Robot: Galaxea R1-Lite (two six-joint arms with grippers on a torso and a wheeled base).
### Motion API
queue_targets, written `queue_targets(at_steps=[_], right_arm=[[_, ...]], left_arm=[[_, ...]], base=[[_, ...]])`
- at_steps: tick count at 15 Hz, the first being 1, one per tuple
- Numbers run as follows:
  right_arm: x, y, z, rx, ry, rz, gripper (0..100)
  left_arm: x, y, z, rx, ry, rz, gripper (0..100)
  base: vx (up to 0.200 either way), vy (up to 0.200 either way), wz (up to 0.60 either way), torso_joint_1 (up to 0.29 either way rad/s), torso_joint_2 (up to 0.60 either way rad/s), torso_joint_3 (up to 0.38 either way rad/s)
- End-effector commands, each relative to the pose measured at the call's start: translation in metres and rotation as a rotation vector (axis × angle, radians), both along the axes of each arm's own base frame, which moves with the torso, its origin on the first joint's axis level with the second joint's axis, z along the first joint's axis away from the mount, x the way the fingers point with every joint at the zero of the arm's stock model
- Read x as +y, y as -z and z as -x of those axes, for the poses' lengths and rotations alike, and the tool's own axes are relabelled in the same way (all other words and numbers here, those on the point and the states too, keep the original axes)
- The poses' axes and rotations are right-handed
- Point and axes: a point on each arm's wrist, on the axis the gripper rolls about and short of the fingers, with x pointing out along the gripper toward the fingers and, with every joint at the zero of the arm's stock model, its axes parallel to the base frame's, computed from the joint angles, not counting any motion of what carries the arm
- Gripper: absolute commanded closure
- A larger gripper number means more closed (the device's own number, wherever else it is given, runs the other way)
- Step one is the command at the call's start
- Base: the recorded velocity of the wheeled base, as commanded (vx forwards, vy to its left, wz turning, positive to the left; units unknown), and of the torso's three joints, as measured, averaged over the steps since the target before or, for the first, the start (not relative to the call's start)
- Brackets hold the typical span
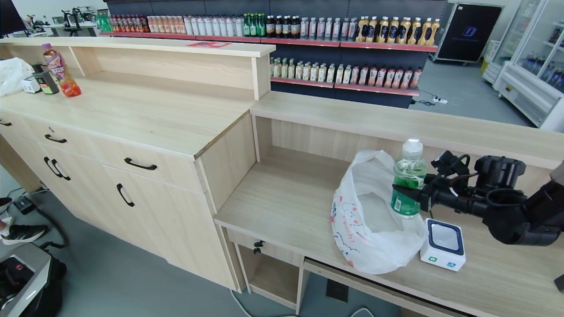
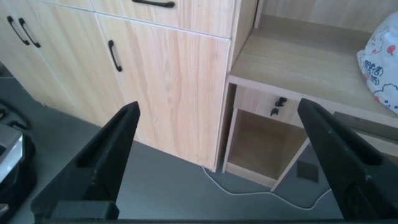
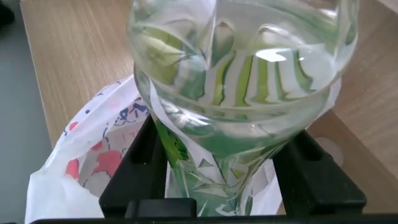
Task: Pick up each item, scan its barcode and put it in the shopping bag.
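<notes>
Head view: right pincer (image 1: 407,194) clamps the upright bottle (image 1: 410,172) at its label, above the shopping bag (image 1: 362,233).

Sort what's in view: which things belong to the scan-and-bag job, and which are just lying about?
Job: bottle, clamped in the right gripper above the bag; scanner beside the bag.
Lying about: juice bottle and dark box on the far counter; shelf drinks; shoes on the floor.
</notes>
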Motion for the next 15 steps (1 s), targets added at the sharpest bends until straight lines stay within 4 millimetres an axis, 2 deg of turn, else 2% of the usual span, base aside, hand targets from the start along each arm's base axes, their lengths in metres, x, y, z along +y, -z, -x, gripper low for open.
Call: queue_targets(at_steps=[1, 8, 12, 15], right_arm=[[0.007, 0.032, -0.014, 0.03, -0.027, -0.004, 100], [0.018, 0.052, -0.046, -0.023, -0.061, -0.001, 100], [0.04, 0.064, -0.068, -0.054, -0.101, -0.059, 100], [0.041, 0.078, -0.072, -0.04, -0.105, -0.06, 100]], left_arm=[[0.0, 0.0, 0.0, -0.001, 0.0, 0.001, 0], [0.0, 0.0, 0.0, -0.001, 0.0, 0.001, 0], [0.0, 0.0, 0.0, -0.001, 0.0, 0.0, 0], [0.0, 0.0, 0.0, 0.0, 0.0, 0.0, 0]], base=[[0.0, 0.0, 0.0, 0.0, 0.0, 0.0], [0.0, 0.0, 0.0, 0.0, 0.0, 0.0], [0.0, 0.0, 0.0, 0.0, 0.0, 0.0], [0.0, 0.0, 0.0, 0.0, 0.0, 0.0]])
